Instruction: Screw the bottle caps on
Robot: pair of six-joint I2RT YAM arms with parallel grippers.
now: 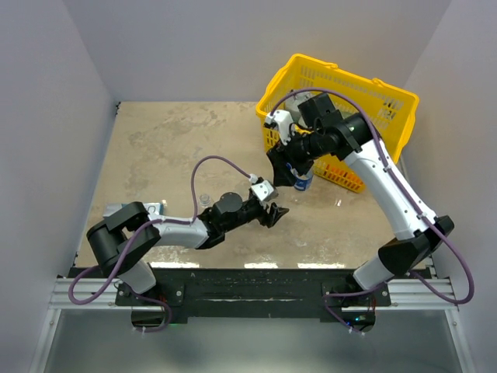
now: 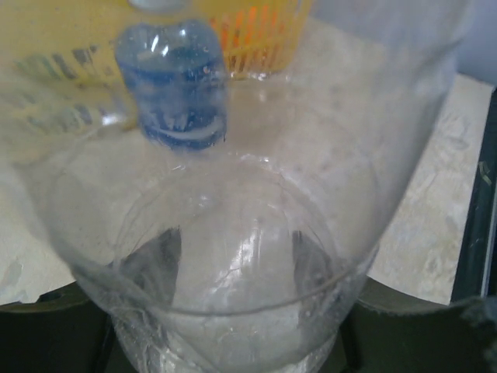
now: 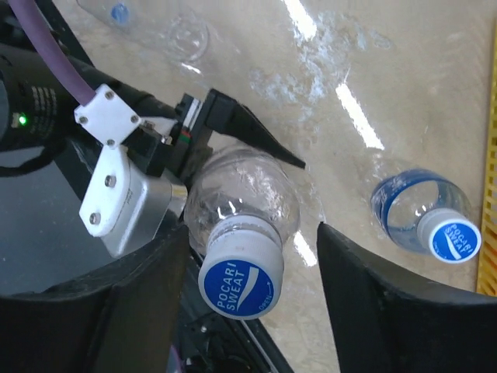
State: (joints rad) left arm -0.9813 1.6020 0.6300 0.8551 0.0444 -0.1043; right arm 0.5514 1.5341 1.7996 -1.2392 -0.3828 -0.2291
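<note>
**Top external view.** The left end effector (image 1: 273, 211) lies at the centre of the bench (image 1: 171, 148). The right end effector (image 1: 289, 177) hangs just at its 1 o'clock. The labelled bottle (image 1: 304, 183) stands on the bench at the 7 o'clock corner of the yellow lattice basket (image 1: 392, 124).

**Left wrist view.** The clear bottle (image 2: 233, 233) fills the frame, clenched in the left end effector. The dark fingers (image 2: 159, 252) show through its thin, glossy wall. The labelled bottle appears at 11 o'clock, upright, in front of the basket.

**Right wrist view.** The right end effector stands released, its jaws at 7 and 5 o'clock with a gap on either side of the near cap (image 3: 239, 284). That cap sits on the neck of the clear bottle; whether it is fully tightened cannot be told. The far cap (image 3: 454, 239) tops the labelled bottle at 3 o'clock. A third bottle (image 3: 186, 35), unlabelled, sits at 11 o'clock, well apart. A blue spot beside it may be a cap, but it is too blurred to tell.

**Handling.** The bottles look empty: light, thin-walled and smooth, so liable to dent or slip under a hard squeeze. The stiffer shoulder or neck is probably the better hold. The caps are small rigid discs with pale skirts and printed blue tops. They are best gripped squarely across the skirt, or they may cross-thread.
</note>
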